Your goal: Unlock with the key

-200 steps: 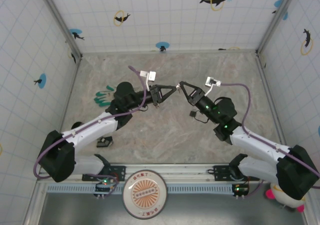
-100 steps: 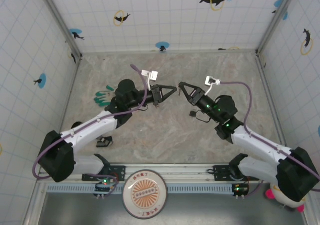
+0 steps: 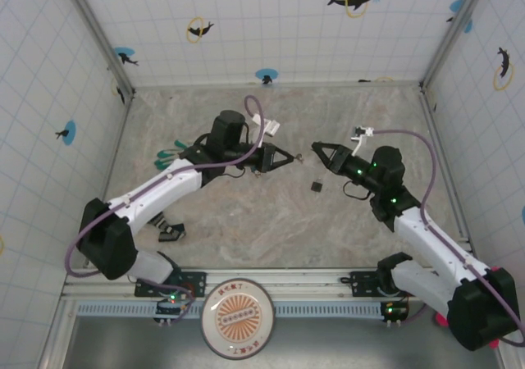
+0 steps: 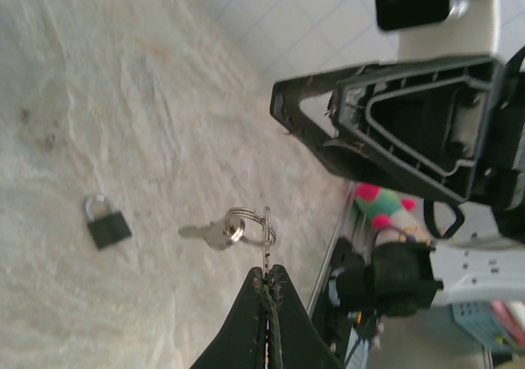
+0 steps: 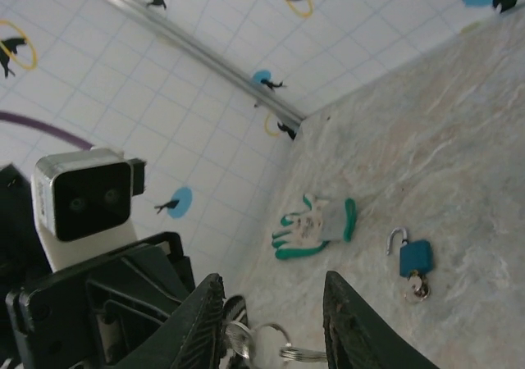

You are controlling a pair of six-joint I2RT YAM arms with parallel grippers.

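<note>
**Key in hand, padlock not yet reached**

The left pincer (image 4: 267, 277) is pinched tight on the key ring (image 4: 248, 221). The ring stands just past its fingertips, and the key (image 4: 207, 234) sticks out sideways from the ring, free in the air. The black padlock (image 4: 107, 221) lies flat on the table (image 4: 82, 98), below and beyond those tips and well apart from the key. Its shackle looks seated and nothing is in its keyway.

The right pincer (image 5: 272, 279) faces the left one tip to tip, jaws partly spread with nothing gripped. The rings hang near the mouth of its gap. Far beyond it, a blue padlock (image 5: 414, 258) lies by a green-and-white glove (image 5: 316, 225). Its shackle is sprung and a key is in its base.

As I judge it, only the fetching of the key is done. Steadying the black padlock, seating the key in it and turning it are all left to do. The key dangles loosely, so it seems to need a firmer hold on its bow first.
</note>
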